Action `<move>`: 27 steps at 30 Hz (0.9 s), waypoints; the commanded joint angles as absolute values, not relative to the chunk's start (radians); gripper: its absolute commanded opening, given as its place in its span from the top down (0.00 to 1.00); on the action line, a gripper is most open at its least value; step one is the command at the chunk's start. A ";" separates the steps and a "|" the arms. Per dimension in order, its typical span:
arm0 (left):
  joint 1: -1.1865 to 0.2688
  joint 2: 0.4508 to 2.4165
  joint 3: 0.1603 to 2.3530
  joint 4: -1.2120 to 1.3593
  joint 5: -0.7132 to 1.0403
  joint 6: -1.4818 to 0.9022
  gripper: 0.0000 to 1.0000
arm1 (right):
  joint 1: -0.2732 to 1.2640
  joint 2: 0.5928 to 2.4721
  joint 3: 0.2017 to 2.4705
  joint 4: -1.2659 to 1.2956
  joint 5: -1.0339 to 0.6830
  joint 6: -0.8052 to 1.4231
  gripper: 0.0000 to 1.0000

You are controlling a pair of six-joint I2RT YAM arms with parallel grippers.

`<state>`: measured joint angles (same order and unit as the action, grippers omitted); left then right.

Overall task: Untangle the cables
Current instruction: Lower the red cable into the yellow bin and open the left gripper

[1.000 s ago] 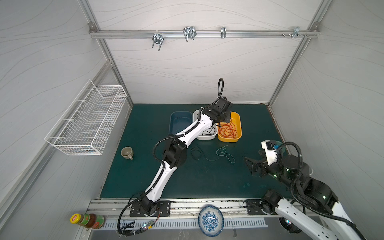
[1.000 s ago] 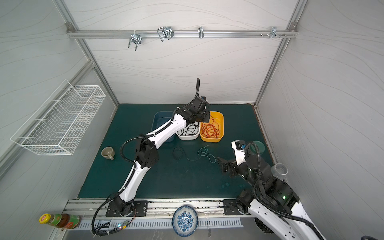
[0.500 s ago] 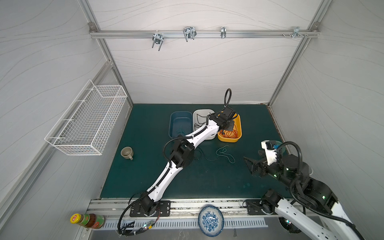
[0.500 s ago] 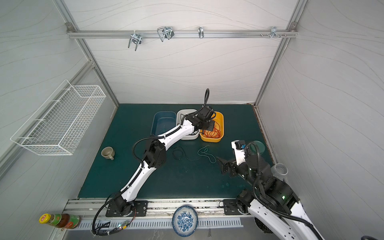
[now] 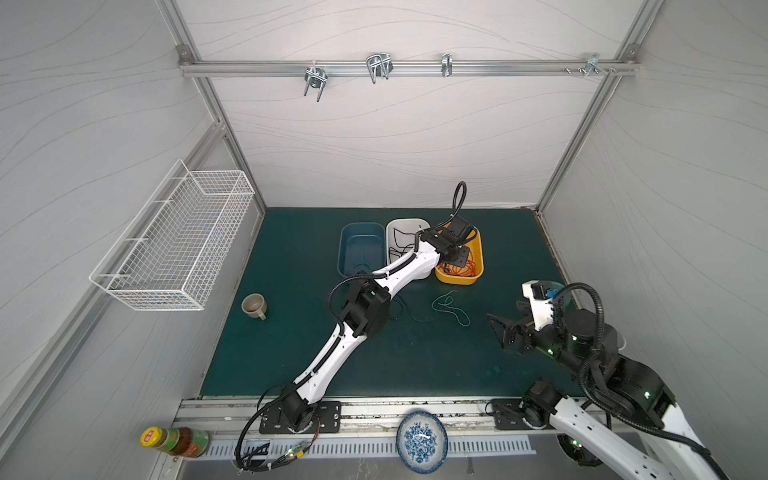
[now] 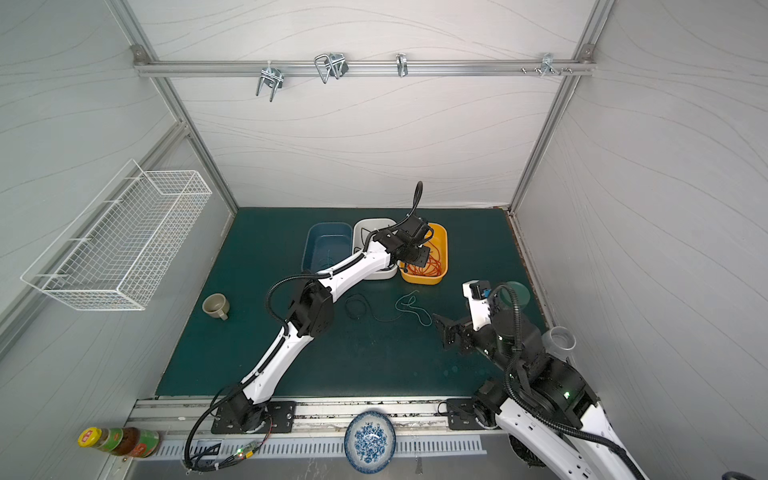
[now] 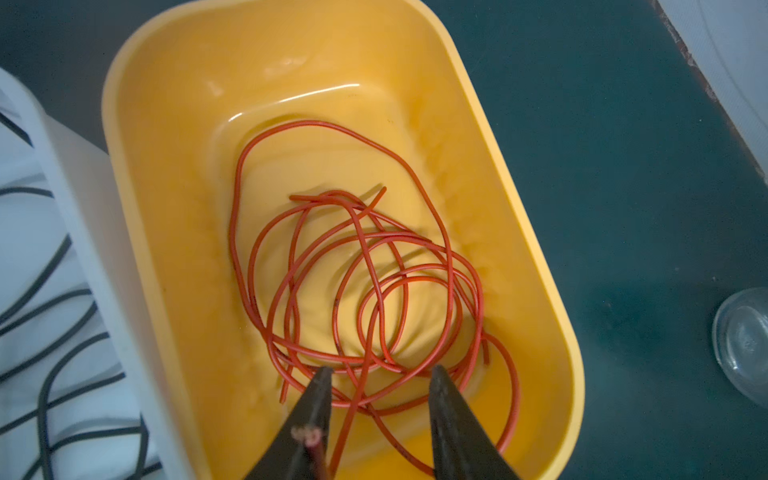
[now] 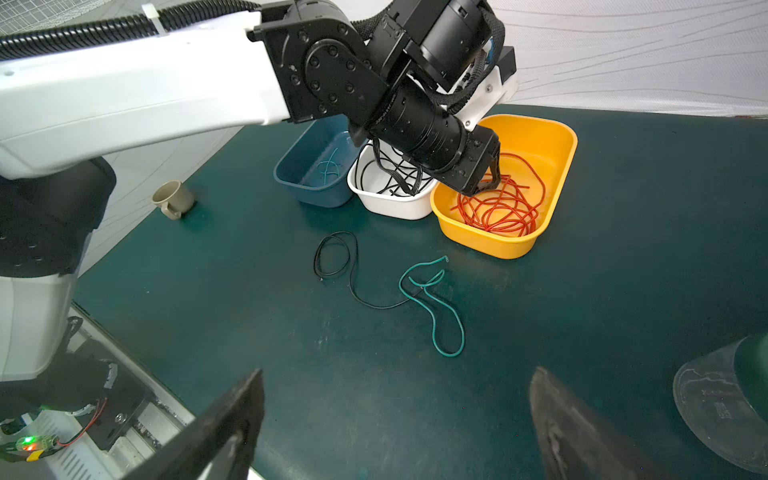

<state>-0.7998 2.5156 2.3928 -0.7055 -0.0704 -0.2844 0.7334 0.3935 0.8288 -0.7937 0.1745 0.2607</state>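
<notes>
My left gripper (image 7: 381,369) hangs open over the yellow tub (image 7: 166,145), low above a loose pile of red cables (image 7: 361,266). One red strand rises between the fingers, and its cut end (image 7: 305,434) lies against one finger. In both top views that gripper (image 5: 459,259) sits inside the tub. On the mat lie a black cable (image 8: 353,266) and a teal cable (image 8: 432,316), crossing at one spot. My right gripper (image 8: 397,370) stands wide open and empty above bare mat, short of the teal cable.
A white tub (image 8: 390,212) holds black cables; beside it, a blue tub (image 8: 299,166) holds a teal one. A beige cup (image 5: 253,306) stands at left. A clear cup (image 8: 723,407) is by the right arm. A wire basket (image 5: 174,245) hangs on the left wall.
My left gripper has swung from over the white tub to the yellow tub, come down into it and opened. The right arm has not moved.
</notes>
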 commanded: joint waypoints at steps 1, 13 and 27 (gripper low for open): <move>-0.801 2.440 2.446 -0.708 -0.059 -0.256 0.50 | 0.730 0.391 0.821 -0.771 0.174 0.243 0.01; -0.801 2.339 2.447 -0.747 -0.028 -0.249 0.38 | 0.730 0.397 0.821 -0.776 0.180 0.243 0.01; -0.800 2.006 2.116 -0.781 -0.119 -0.334 0.36 | 0.729 0.432 0.826 -0.789 0.201 0.251 0.01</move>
